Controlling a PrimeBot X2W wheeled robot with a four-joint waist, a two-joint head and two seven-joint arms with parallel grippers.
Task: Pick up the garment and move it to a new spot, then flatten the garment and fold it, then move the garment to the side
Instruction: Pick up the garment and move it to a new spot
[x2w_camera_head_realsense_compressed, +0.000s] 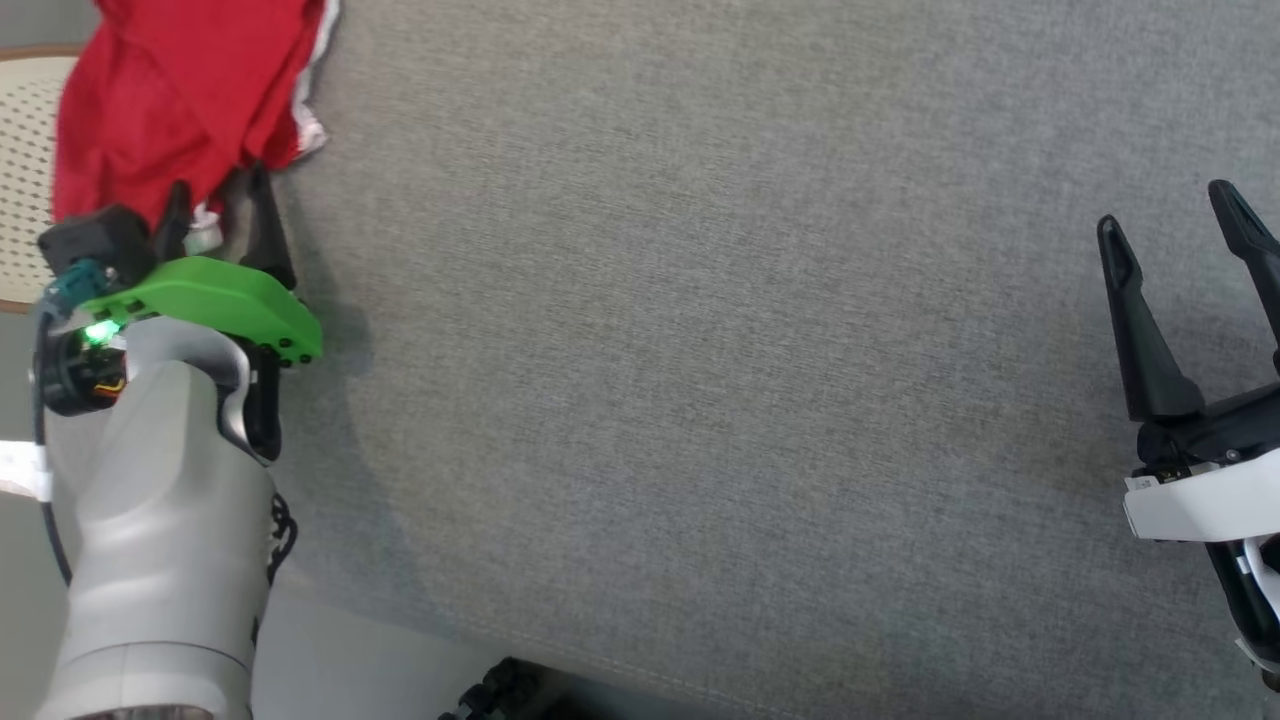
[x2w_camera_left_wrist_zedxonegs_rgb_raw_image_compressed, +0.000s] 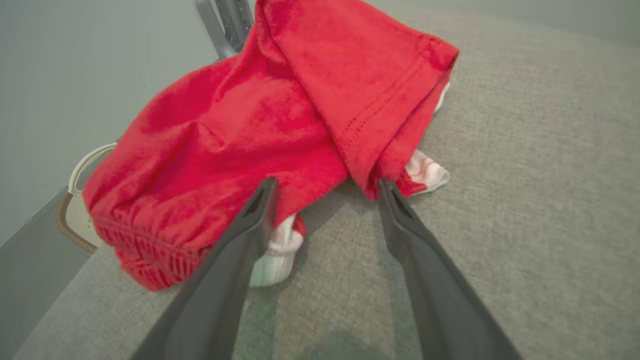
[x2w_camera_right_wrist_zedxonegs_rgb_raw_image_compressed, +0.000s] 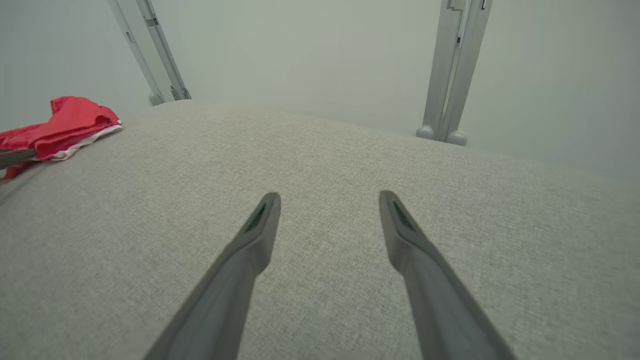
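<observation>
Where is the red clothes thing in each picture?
Head view: the red garment is in the top left corner, by the left gripper.
Left wrist view: garment in the upper middle, at the fingertips.
Right wrist view: garment at the far left edge.
Shared landmark: the grey fabric surface under it.

- The head camera looks down from high above onto the grey cloth top (x2w_camera_head_realsense_compressed: 700, 350). The left gripper (x2w_camera_head_realsense_compressed: 220, 182) sits at this view's left edge and the right gripper (x2w_camera_head_realsense_compressed: 1166, 208) at its right edge.
- The left wrist camera sits low and close to the top. It looks along its two fingers (x2w_camera_left_wrist_zedxonegs_rgb_raw_image_compressed: 240, 250) at the red garment (x2w_camera_left_wrist_zedxonegs_rgb_raw_image_compressed: 240, 135), which is very near and looks big.
- The right wrist camera sits low too. It looks along its own fingers across the top toward a pale wall (x2w_camera_right_wrist_zedxonegs_rgb_raw_image_compressed: 300, 50) and metal posts (x2w_camera_right_wrist_zedxonegs_rgb_raw_image_compressed: 450, 75).
- All three views share the grey cloth top and the red garment. In the right wrist view the garment is small and far off at the left edge.
</observation>
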